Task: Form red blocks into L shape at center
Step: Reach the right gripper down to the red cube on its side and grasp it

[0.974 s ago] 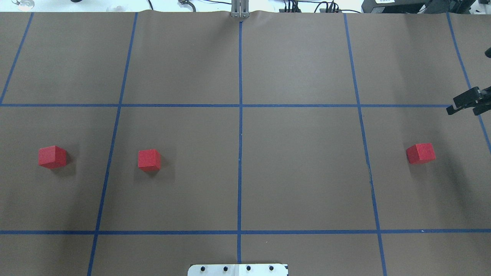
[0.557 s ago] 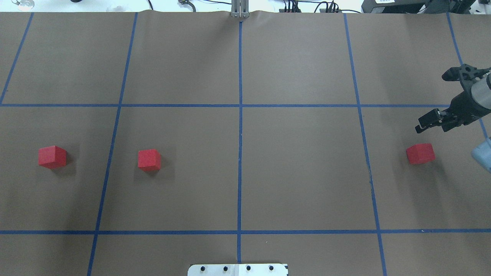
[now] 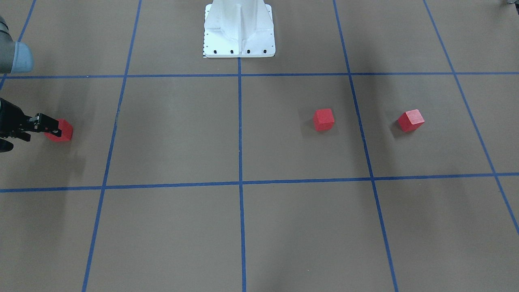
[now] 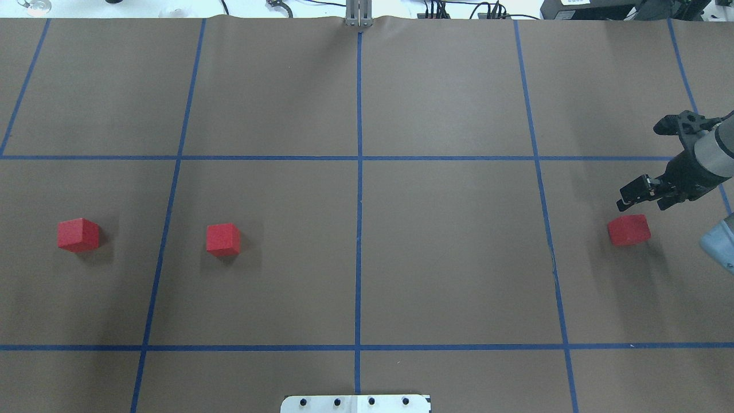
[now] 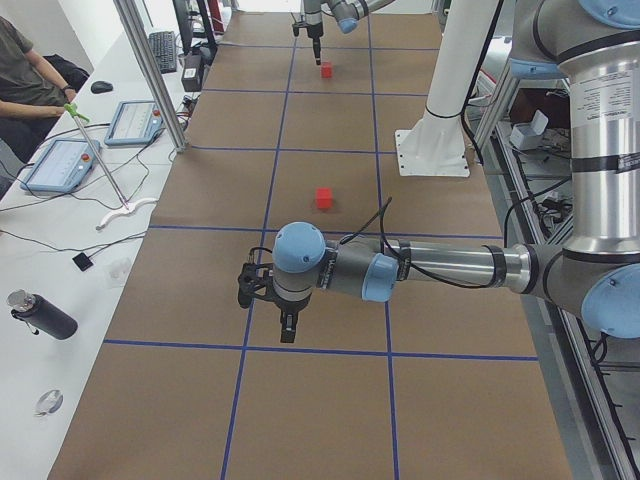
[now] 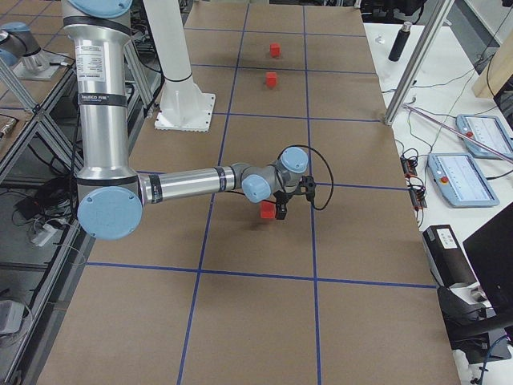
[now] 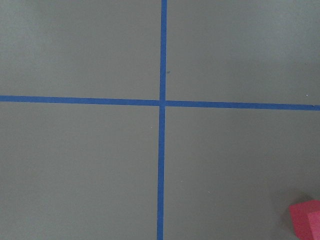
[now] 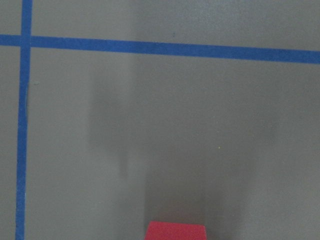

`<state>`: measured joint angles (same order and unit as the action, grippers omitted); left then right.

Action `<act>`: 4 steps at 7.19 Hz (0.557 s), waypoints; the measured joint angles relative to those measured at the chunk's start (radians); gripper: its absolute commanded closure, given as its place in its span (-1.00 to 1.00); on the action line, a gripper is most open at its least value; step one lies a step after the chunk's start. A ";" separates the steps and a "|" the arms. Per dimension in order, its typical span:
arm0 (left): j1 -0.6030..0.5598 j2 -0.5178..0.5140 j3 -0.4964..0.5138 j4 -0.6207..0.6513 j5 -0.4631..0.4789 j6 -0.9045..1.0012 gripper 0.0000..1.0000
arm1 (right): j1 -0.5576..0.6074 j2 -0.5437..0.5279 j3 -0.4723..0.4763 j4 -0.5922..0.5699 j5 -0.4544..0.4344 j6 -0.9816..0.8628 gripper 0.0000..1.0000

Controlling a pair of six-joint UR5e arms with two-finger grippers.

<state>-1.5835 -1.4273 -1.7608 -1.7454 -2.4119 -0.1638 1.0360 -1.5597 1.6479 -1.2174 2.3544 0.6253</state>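
Note:
Three red blocks lie on the brown table in one row: the left block (image 4: 78, 235), the middle block (image 4: 223, 239) and the right block (image 4: 629, 230). Only the middle block is inside the center (image 4: 401, 252), the patch split by the vertical blue tape line. My right gripper (image 4: 642, 203) is open and empty, just beyond the right block and slightly above it. In the front view the right gripper (image 3: 42, 133) partly covers that block (image 3: 64, 130). The block's top edge (image 8: 175, 231) shows in the right wrist view. My left gripper (image 5: 287, 330) shows only in the left side view; I cannot tell whether it is open or closed.
The white robot base (image 4: 355, 403) stands at the near table edge. Blue tape lines divide the table into grid squares. The left wrist view shows a tape crossing and a red block corner (image 7: 306, 221). An operator (image 5: 25, 70) sits beside the table.
My right gripper has come in from the right edge and moved left and toward the right block. The three blocks have not moved.

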 measured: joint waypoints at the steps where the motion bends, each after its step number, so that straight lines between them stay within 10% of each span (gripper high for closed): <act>1: 0.000 0.000 -0.001 0.000 0.000 0.001 -1.00 | -0.010 -0.002 0.000 -0.001 -0.001 0.015 -0.98; 4: 0.000 -0.001 -0.003 -0.001 0.000 0.001 -1.00 | -0.048 -0.008 0.002 -0.002 -0.013 0.053 -0.93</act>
<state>-1.5831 -1.4281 -1.7637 -1.7467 -2.4114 -0.1626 0.9877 -1.5676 1.6495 -1.2192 2.3411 0.6781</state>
